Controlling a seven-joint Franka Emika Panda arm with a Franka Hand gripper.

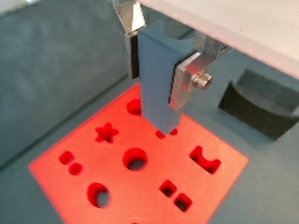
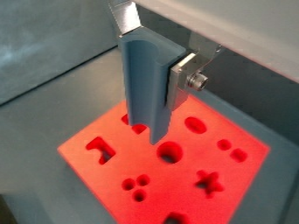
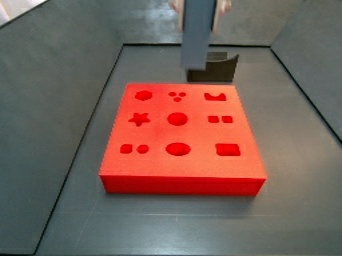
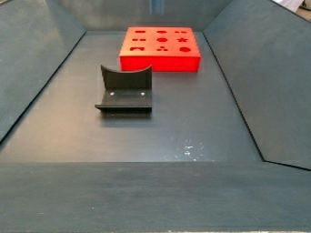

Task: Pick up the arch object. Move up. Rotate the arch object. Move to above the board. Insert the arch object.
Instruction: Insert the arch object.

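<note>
Both wrist views show the gripper (image 1: 158, 48) clamped on the arch object (image 2: 147, 74), silver fingers (image 2: 184, 80) pressing its flat faces. The piece hangs long axis downward, lower end poised above the board (image 1: 70, 131), not touching. Its arch cut-out (image 1: 207, 157) lies well aside of that tip, so a sideways shift probably precedes insertion.

Board (image 3: 183, 176) seen lying flat on grey floor (image 3: 80, 215), cut-outs on top. Arch object (image 3: 199, 35) seen hanging upright above board's far edge, right of centre, lower end clear of board. Gripper (image 3: 201, 5) largely cut off at frame top, fingers barely shown. Fixture (image 3: 218, 68) partly hidden behind arch object, beyond board.
</note>
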